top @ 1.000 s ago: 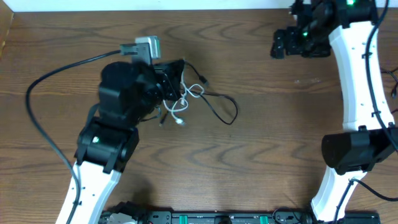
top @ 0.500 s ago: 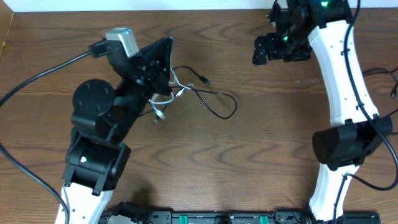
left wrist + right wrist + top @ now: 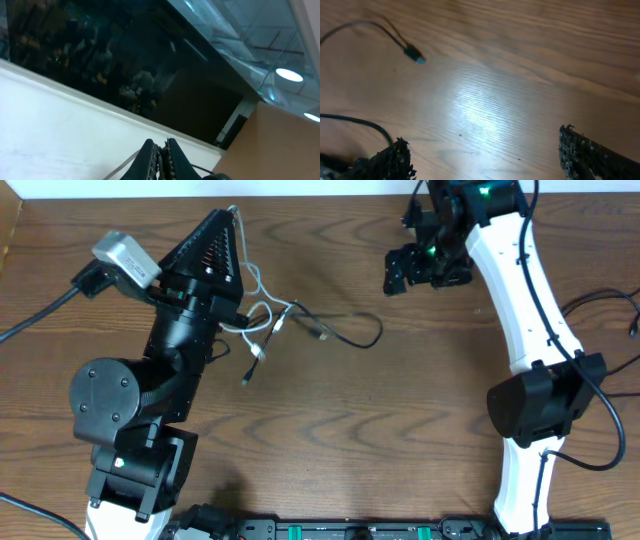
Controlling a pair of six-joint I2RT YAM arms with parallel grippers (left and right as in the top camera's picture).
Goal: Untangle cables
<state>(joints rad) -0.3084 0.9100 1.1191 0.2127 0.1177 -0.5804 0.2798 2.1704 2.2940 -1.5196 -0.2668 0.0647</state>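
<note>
Left end effector (image 3: 159,146) is pinched shut on the white cable (image 3: 256,311), holding it up off the worktop (image 3: 400,430). The black cable (image 3: 356,341) trails rightward, nearer the wide-open, empty right end effector (image 3: 416,268).

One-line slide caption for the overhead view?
Left fingers hold the white cable up from the tangle; right fingers open, near the black cable.

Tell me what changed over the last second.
The left gripper, shut on the white cable, swung toward the far edge of the table, dragging it left. The right gripper, open, moved left. The loop of the black cable shifted toward the far edge.
</note>
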